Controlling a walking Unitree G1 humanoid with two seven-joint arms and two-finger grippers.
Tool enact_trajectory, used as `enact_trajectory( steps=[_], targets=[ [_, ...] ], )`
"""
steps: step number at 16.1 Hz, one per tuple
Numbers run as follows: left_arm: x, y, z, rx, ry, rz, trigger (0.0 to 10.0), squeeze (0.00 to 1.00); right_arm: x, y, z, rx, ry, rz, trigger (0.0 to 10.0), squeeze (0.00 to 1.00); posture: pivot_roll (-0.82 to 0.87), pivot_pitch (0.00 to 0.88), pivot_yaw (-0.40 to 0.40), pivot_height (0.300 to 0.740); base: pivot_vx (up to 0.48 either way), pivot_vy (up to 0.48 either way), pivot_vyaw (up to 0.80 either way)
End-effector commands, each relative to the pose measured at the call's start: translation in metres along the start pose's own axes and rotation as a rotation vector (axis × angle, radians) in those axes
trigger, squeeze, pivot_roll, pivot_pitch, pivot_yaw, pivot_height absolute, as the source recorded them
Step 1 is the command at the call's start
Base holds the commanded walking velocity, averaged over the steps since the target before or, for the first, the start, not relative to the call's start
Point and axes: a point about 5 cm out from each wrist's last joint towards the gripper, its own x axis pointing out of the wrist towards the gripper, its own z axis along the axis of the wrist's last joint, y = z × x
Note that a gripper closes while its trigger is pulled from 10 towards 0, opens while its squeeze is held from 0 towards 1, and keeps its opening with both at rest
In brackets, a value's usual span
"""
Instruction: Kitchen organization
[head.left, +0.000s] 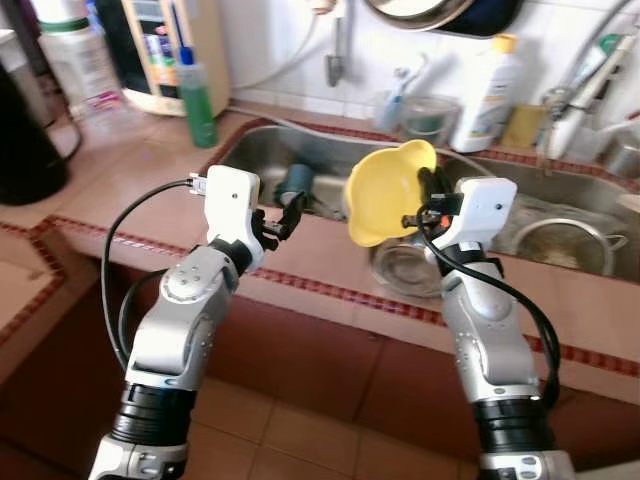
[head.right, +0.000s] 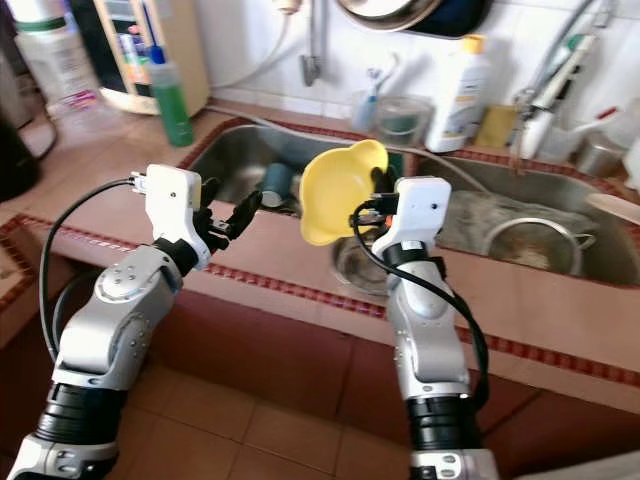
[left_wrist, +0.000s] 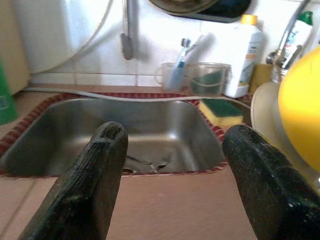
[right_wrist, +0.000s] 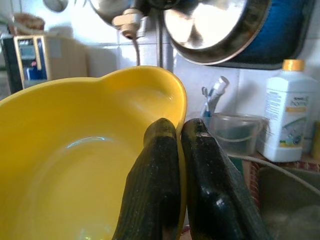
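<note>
Bowl (head.left: 388, 192), yellow plastic, held up in the air above the front edge of the double sink (head.left: 330, 150), tilted on its side with the hollow facing back toward the robot; right gripper (right_wrist: 179, 165) pinches its rim, one black finger inside the wall and one outside, closed tight on the plastic. Below the bowl, a steel dish (head.left: 405, 268) sits at the sink's front, and a steel pot or strainer (head.left: 565, 245) lies in the right basin. Left gripper (head.left: 285, 215) hangs over the tiled counter edge (head.left: 300, 270) in front of the left basin, fingers (left_wrist: 95, 175) spread apart, holding nothing; a dark teal cup (head.left: 294, 183) lies on its side in that basin just beyond it. Along the back ledge: clear tub with toothbrushes (head.left: 425, 115), white bottle with orange cap (head.left: 492, 92), yellow-green sponge (left_wrist: 220, 111), green bottle (head.left: 197, 95) at the left corner. A steel pan (right_wrist: 220, 30) hangs on the tiled wall above. Judgement on progress: early to middle, since one item is lifted but not yet put anywhere, and the cup, dish and pot in the sink look untouched; where the bowl belongs cannot be told from these views
</note>
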Motion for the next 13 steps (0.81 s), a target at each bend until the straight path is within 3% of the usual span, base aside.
enact_trajectory(
  steps=[1,5,9,13],
  targets=[
    [-0.002,0.012,-0.001,0.009,-0.008,0.04,10.0,0.0,0.004,0.009,0.005,-0.021,-0.042,0.038,10.0,0.0,-0.14,0.0,0.005,0.74,0.0,0.48,0.0],
    [-0.008,0.018,-0.008,0.026,0.003,0.055,10.0,0.0,-0.001,0.016,-0.003,-0.064,-0.034,0.064,10.0,0.0,-0.14,0.0,0.006,0.74,0.0,0.48,0.0],
    [-0.009,0.008,-0.01,0.128,-0.019,0.03,10.0,0.0,-0.002,0.018,-0.008,-0.082,-0.022,0.063,10.0,0.0,-0.13,0.0,0.008,0.74,0.0,0.0,0.0],
    [-0.011,0.004,-0.011,0.122,-0.018,-0.02,10.0,0.0,-0.002,0.016,-0.011,-0.096,0.002,0.044,10.0,0.0,-0.13,0.0,0.014,0.74,0.0,0.0,-0.2]
  ],
)
